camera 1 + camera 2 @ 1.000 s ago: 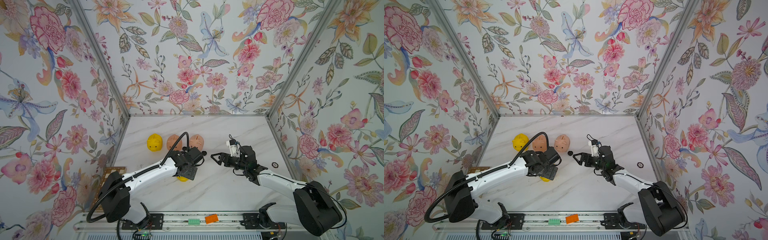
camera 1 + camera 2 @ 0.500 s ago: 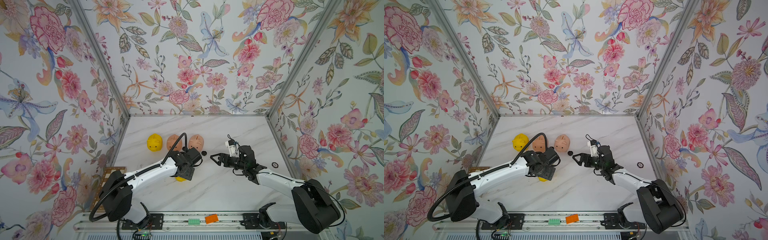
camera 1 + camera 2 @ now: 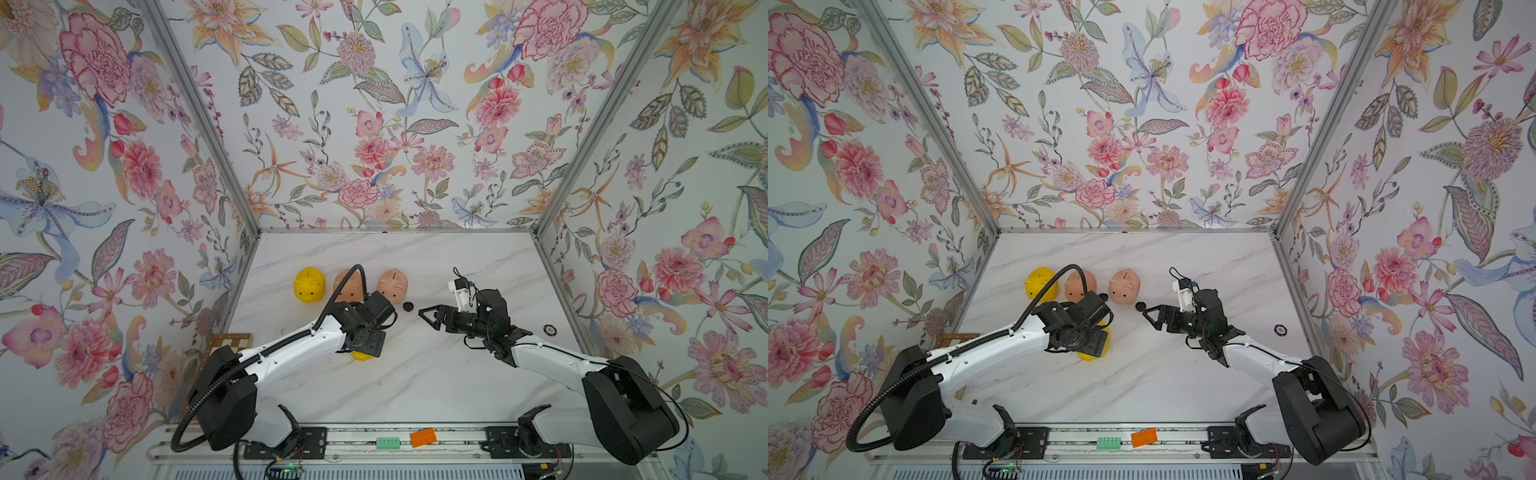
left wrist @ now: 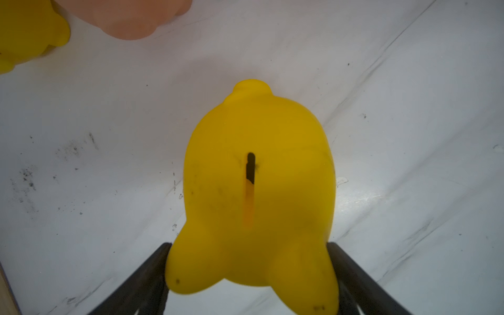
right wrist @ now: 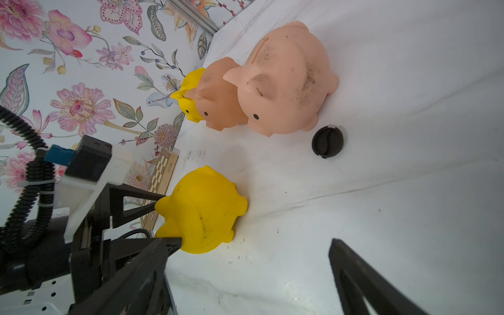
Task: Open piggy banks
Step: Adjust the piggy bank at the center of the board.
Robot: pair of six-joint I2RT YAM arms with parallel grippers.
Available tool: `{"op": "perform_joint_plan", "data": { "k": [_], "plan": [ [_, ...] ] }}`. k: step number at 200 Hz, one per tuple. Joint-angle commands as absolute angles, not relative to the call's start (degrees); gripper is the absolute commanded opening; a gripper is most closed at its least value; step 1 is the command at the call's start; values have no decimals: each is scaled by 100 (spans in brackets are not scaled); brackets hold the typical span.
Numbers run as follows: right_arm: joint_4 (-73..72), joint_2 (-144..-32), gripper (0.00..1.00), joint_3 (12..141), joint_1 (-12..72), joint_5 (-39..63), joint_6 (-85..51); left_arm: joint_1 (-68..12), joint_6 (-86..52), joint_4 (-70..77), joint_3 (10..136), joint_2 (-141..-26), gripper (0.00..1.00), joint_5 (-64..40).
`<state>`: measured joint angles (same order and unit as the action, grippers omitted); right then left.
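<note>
A yellow piggy bank point(image 4: 256, 191) stands upright on the marble table, coin slot up. My left gripper point(image 4: 248, 245) is shut on its head end, one finger pressing each side. In both top views the left wrist covers most of this piggy bank point(image 3: 362, 356) point(image 3: 1090, 355). Three more stand in a row behind: a yellow piggy bank point(image 3: 308, 285) and two peach piggy banks point(image 3: 347, 286) point(image 3: 392, 284). My right gripper point(image 3: 426, 319) hangs open to the right, holding nothing, near a loose black plug point(image 3: 408, 306) point(image 5: 327, 141).
A wooden chequered board point(image 3: 230, 343) leans at the table's left edge. A small round disc point(image 3: 549, 329) lies near the right wall. An orange block point(image 3: 423, 437) and a green block point(image 3: 388, 443) sit on the front rail. Flowered walls close three sides.
My left gripper's fingers have closed in onto the yellow piggy bank beneath the wrist. The right arm has stayed almost where it was, still open.
</note>
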<state>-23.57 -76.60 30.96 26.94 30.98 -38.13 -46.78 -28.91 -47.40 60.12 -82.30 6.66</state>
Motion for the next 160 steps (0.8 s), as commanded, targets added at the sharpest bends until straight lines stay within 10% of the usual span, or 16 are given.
{"op": "perform_joint_plan", "data": {
  "k": [1, 160],
  "plan": [
    [-2264, -7554, 95, 3120, 2725, 3129, -3674, -4538, -2757, -4290, 5843, -8002, 74, 111],
    [-1953, -7409, 95, 3190, 2727, 3216, -3600, -3005, -4258, 940, 2868, -7269, 82, -3822]
  ]
}}
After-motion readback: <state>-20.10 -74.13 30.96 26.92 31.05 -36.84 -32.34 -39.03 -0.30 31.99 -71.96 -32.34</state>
